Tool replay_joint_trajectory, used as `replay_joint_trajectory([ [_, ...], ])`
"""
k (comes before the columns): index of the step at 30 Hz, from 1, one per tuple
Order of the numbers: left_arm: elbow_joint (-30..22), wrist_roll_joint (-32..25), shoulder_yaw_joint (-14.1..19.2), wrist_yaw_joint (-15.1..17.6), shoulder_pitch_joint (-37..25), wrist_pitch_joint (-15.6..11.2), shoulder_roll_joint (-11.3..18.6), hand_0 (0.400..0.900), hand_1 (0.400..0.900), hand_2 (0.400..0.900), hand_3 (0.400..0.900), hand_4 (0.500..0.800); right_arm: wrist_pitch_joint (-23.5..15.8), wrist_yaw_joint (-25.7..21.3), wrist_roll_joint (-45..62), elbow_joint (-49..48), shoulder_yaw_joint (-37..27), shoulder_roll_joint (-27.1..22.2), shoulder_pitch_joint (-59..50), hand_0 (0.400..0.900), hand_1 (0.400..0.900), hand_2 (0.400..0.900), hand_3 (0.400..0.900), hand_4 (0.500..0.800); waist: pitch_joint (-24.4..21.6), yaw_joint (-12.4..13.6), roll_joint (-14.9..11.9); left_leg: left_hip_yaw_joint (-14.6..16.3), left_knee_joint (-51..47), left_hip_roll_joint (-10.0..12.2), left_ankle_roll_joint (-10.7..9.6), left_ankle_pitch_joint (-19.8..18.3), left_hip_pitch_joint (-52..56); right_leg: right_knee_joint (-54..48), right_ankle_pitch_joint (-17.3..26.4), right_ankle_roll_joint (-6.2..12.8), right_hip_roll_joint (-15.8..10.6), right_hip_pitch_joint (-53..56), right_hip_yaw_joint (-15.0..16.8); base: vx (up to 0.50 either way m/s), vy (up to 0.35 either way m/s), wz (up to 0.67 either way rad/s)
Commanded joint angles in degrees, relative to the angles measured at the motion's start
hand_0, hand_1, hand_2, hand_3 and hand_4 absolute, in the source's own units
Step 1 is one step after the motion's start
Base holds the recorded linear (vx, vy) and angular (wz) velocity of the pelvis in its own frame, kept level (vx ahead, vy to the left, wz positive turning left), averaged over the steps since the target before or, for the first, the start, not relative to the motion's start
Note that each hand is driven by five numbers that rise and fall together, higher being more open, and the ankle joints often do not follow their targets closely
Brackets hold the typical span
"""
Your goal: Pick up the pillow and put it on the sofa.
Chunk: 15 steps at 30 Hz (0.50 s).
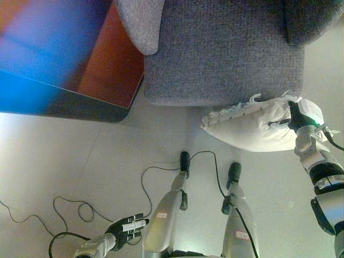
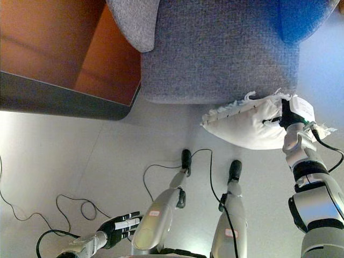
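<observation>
A white pillow with a fringed edge stands on the floor in front of the grey sofa. My right hand is at its right end, fingers open and not yet closed on the cloth. The pillow's upper edge reaches the front edge of the sofa seat. My left hand hangs low at the lower left, fingers relaxed and holding nothing.
A reddish-brown table with a dark edge stands to the left of the sofa. A lighter grey cushion lies at the sofa's left side and a dark one at its right. Pale floor spreads below.
</observation>
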Motion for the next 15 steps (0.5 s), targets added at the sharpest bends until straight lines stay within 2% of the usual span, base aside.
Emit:
replay_joint_trajectory([
  [1,2.0,-2.3,-3.3,0.5,1.7,-0.1,0.8,0.9,0.9,0.9,0.9,0.8,-0.6,-1.0,2.0,-2.3,3.6,-8.1,-7.5,0.9,0.9,0.9,0.9,0.8,2.2,1.0,0.1,-1.6,1.8,-2.8,-2.5,-4.1,-0.3,2.4,-1.1,-2.94,2.3,-2.7,-2.2,-0.01,0.053,0.0],
  [7,1.9,-2.7,-3.6,0.7,2.3,-0.3,0.4,0.9,0.9,0.9,0.9,0.8,0.2,0.6,4.7,-2.6,4.6,-8.0,-10.4,0.9,0.9,0.9,0.9,0.8,2.2,1.5,1.0,-1.6,2.4,-2.9,-2.5,-3.9,-2.0,3.5,-1.2,-2.91,2.0,-4.7,-2.1,0.0,0.035,0.01],
  [10,1.8,-2.3,-3.8,1.3,2.6,-0.9,0.2,0.9,0.9,0.9,0.9,0.8,-0.6,4.1,7.1,-2.8,4.9,-7.7,-12.1,0.9,0.9,0.9,0.9,0.8,2.2,1.9,1.2,-1.7,2.4,-2.8,-2.5,-3.8,-2.9,3.8,-1.2,-2.88,1.9,-5.7,-2.1,0.0,0.0,0.0],
  [11,1.9,-2.2,-3.7,1.4,2.6,-1.2,0.3,0.9,0.9,0.9,0.9,0.8,-0.8,5.0,7.1,-2.9,5.1,-7.6,-12.5,0.769,0.769,0.769,0.769,0.721,2.2,1.9,1.2,-1.7,2.5,-2.8,-2.6,-3.8,-3.2,3.9,-1.2,-2.9,2.0,-6.0,-2.1,0.0,0.0,0.0],
  [12,1.9,-2.2,-3.6,1.4,2.6,-1.4,0.4,0.9,0.9,0.9,0.9,0.8,-0.8,6.0,7.0,-3.2,5.4,-7.5,-13.0,0.494,0.494,0.494,0.494,0.556,2.2,2.0,1.1,-1.7,2.4,-2.7,-2.6,-3.7,-3.4,4.0,-1.3,-2.94,2.1,-6.2,-2.1,0.0,0.0,0.0],
  [13,1.8,-2.2,-3.6,1.5,2.5,-1.4,0.5,0.9,0.9,0.9,0.9,0.8,-0.7,6.9,8.0,-3.8,5.8,-7.5,-13.3,0.4,0.4,0.4,0.4,0.5,2.2,2.1,1.0,-1.8,2.4,-2.6,-2.6,-3.7,-3.4,4.0,-1.3,-2.95,2.1,-6.3,-2.1,0.0,0.0,0.0],
  [15,1.8,-1.9,-3.3,1.6,2.6,-1.5,0.7,0.9,0.9,0.9,0.9,0.8,-1.1,7.7,9.3,-4.6,5.9,-7.5,-13.1,0.4,0.4,0.4,0.4,0.5,2.2,2.1,0.7,-1.9,2.4,-2.5,-2.6,-3.7,-3.4,4.1,-1.3,-2.94,2.2,-6.3,-2.2,0.0,-0.015,-0.02],
])
